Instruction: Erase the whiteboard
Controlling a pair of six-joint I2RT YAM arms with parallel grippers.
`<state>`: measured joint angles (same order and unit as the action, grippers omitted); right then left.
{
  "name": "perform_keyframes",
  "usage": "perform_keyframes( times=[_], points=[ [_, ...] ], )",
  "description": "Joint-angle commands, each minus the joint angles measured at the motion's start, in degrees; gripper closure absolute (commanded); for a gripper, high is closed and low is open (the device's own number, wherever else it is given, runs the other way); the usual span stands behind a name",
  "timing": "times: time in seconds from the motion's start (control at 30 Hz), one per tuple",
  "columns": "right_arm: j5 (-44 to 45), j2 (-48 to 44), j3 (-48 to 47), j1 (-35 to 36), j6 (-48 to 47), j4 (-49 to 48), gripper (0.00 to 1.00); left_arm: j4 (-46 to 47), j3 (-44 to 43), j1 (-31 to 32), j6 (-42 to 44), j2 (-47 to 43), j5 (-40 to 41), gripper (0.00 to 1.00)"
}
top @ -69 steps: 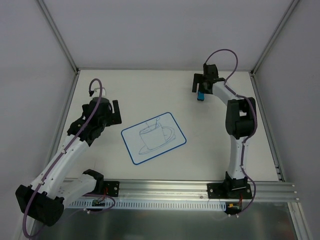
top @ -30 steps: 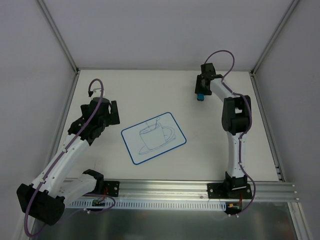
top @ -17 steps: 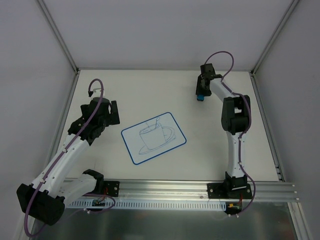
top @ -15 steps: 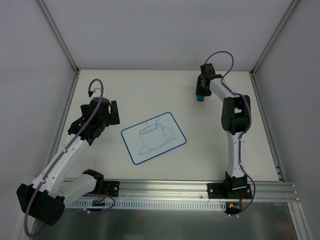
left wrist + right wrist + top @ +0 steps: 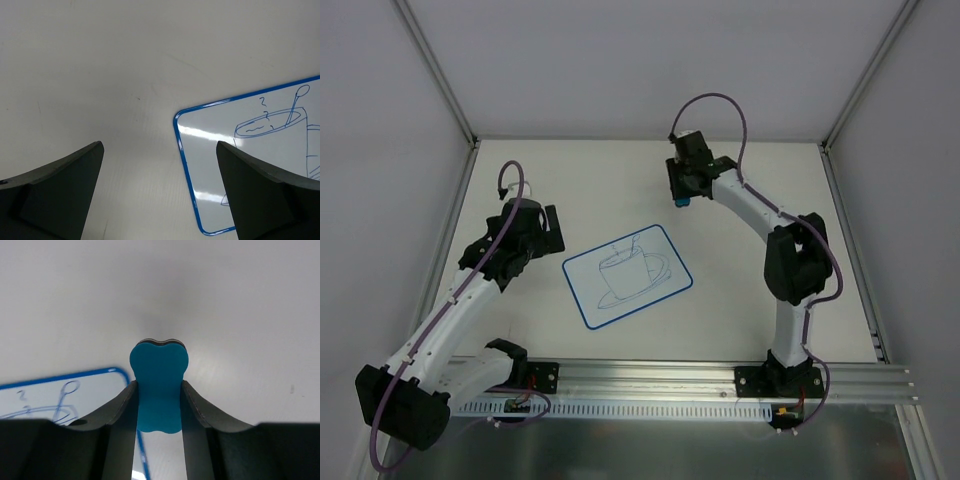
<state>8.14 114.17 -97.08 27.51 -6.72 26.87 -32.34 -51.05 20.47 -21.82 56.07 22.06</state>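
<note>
Two grippers flank the whiteboard (image 5: 627, 275), which lies flat, its cup drawing (image 5: 630, 268) unerased. The right gripper (image 5: 159, 386) clamps a blue eraser (image 5: 159, 365) near its far corner; the left gripper (image 5: 160, 147) stands wide open beside its left edge.

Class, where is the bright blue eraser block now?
Top view: the eraser sits clamped in the right gripper, far centre, just beyond the blue-bordered whiteboard.
</note>
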Motion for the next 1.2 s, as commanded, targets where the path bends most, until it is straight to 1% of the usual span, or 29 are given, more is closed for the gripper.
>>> perform_keyframes(
  times=[0.0, 0.03, 0.1, 0.13, 0.17, 0.23, 0.3, 0.37, 0.4, 0.5, 0.57, 0.73, 0.8, 1.0, 1.07, 1.17],
  points=[
    [-0.1, -4.0, 3.0, 6.2, -0.8, -1.0, 0.91, -1.1, 1.4, -1.5, -6.8, 0.0, -4.6, 0.02],
    [-0.1, -3.9, 3.6, 9.1, -0.5, -1.4, 0.92, -1.2, 1.7, -1.8, -8.0, 0.4, -5.3, 0.02],
    [0.1, -3.2, 4.5, 11.7, 0.9, -2.4, 0.92, -1.2, 2.8, -2.5, -12.0, 2.1, -7.7, 0.02],
    [0.1, -2.6, 4.5, 13.8, 1.6, -2.5, 0.96, -1.1, 3.2, -3.0, -13.4, 2.9, -8.4, 0.02],
    [0.1, -1.4, 4.4, 14.9, 2.2, -2.4, 0.96, -1.1, 4.0, -3.0, -16.6, 5.2, -8.8, 0.04],
    [0.7, -0.2, 4.4, 17.6, 3.6, -2.8, 1.00, -1.0, 4.6, -3.0, -19.6, 8.3, -9.8, 0.08],
    [1.0, 1.0, 4.4, 19.1, 4.7, -3.5, 1.00, -0.9, 3.9, -3.0, -21.8, 13.7, -10.3, 0.19],
    [1.0, 1.6, 4.7, 21.0, 5.1, -4.5, 1.00, -0.6, 3.5, -3.0, -22.9, 18.1, -9.6, 0.28],
    [0.9, 2.1, 4.6, 21.6, 5.2, -4.7, 1.00, -0.4, 3.4, -3.0, -23.3, 19.2, -9.3, 0.38],
    [1.7, 3.2, 4.3, 24.3, 6.1, -5.3, 1.00, 2.4, 5.2, -3.0, -24.8, 20.4, -8.4, 0.47],
    [1.7, 3.9, 3.7, 25.2, 6.5, -5.5, 1.00, 4.2, 7.0, -3.0, -25.2, 20.6, -8.2, 0.49],
    [1.7, 6.4, 1.8, 27.2, 6.9, -5.5, 1.00, 6.5, 7.2, -3.0, -24.5, 24.3, -8.8, 0.57],
    [1.2, 7.5, 1.0, 27.6, 8.7, -5.7, 1.00, 7.4, 7.8, -3.0, -24.7, 25.6, -9.3, 0.57],
    [0.4, 10.4, -0.7, 29.1, 10.1, -5.7, 1.00, 9.6, 8.8, -3.0, -24.6, 27.3, -9.8, 0.60],
    [0.8, 11.1, -1.4, 29.8, 10.8, -5.8, 1.00, 9.7, 9.0, -3.0, -25.0, 28.3, -9.6, 0.65],
    [3.1, 11.5, -0.9, 30.1, 12.2, -5.5, 1.00, 10.1, 9.9, -3.0, -26.2, 29.4, -9.6, 0.75]
  ],
)
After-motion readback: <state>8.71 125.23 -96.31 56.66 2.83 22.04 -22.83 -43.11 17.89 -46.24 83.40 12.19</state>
